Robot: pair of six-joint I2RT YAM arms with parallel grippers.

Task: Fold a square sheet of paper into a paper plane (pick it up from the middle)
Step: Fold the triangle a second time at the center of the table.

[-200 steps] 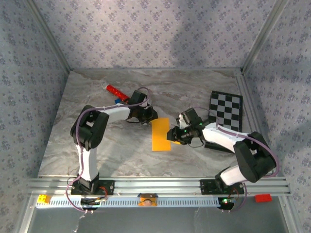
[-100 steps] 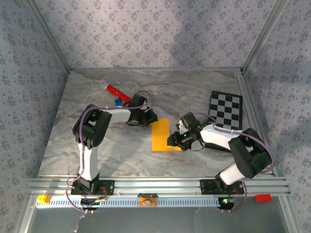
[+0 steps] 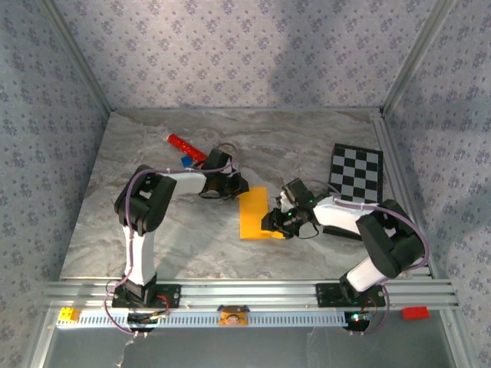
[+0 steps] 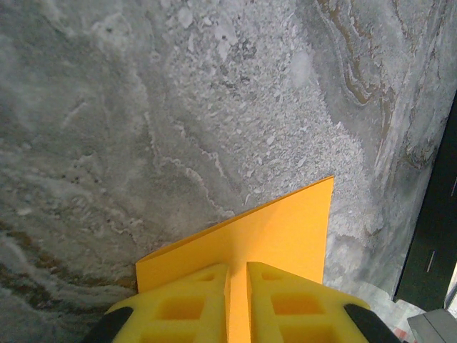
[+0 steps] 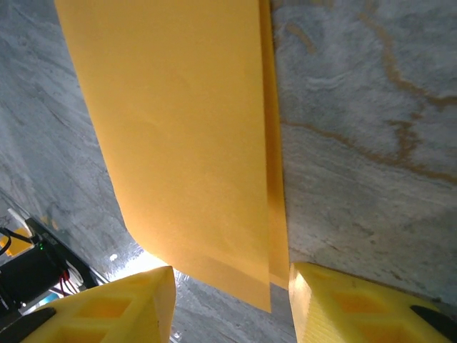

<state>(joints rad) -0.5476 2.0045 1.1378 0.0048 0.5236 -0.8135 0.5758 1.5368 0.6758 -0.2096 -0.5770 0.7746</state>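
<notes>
From above, a thin orange-yellow sheet of paper, folded into an upright rectangle, lies on the grey marbled counter at the centre of the frame. The left claw sits at the sheet's upper left corner. The right claw is at the sheet's lower right edge. A red cylinder lies in the upper left part of the counter, and a small blue object is just below it. A black-and-white checkered board rests on the right, well apart from the sheet.

In the left wrist view, the left claw is clenched on the sheet of paper. Its two yellow fingers are pressed nearly together at the bottom edge, with a thin strip of the sheet between them. The rest of the sheet fans out ahead, toward the centre right, over the marbled surface.

In the right wrist view, the right claw is released. Its yellow fingers stand well apart in the bottom corners. The sheet of paper runs down from the top, its doubled layers showing along the right side. Its lower edge reaches into the gap between the fingers.
</notes>
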